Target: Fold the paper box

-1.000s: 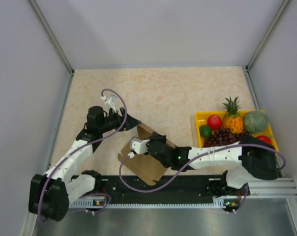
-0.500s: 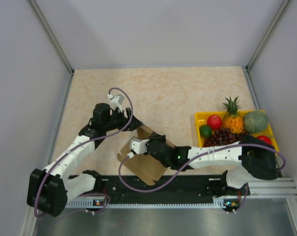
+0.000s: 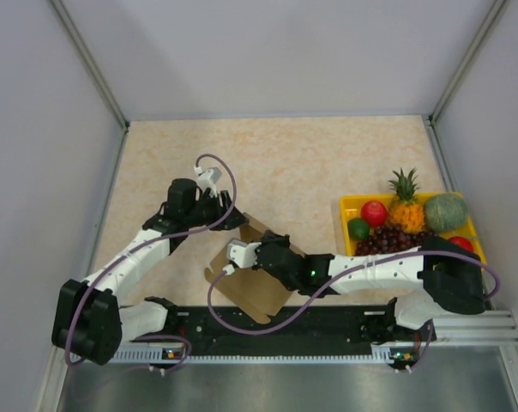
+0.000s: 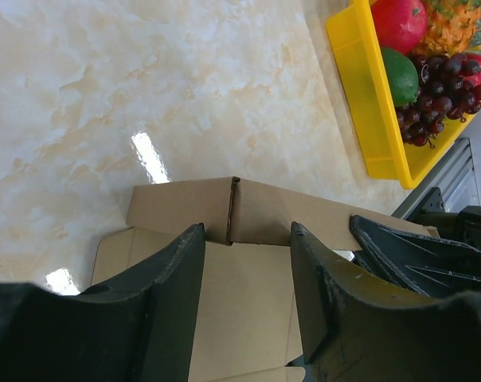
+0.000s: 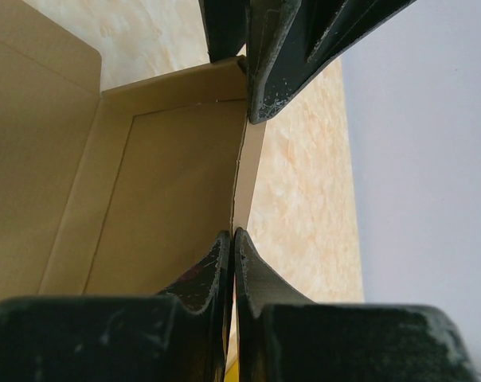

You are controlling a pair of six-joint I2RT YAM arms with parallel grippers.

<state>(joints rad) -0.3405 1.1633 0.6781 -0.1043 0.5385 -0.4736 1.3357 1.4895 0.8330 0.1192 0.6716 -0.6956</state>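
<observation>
Cardboard wall of the paper box (image 3: 252, 296) sits pinched edge-on between the right gripper's (image 5: 233, 235) closed jaws. The left gripper (image 4: 245, 232) hovers with jaws parted, the box's creased flap between them.

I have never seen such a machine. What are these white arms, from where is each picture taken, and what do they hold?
You see a left arm and a right arm of a robot, bolted at the near edge of the table; each ends in two fingers. One picture looks down from above; the other two come from a camera on each wrist. On the table lie a brown paper box, partly folded, and a yellow tray of fruit. The right fingers are shut on one upright cardboard wall. The left fingers stand open over the box.
</observation>
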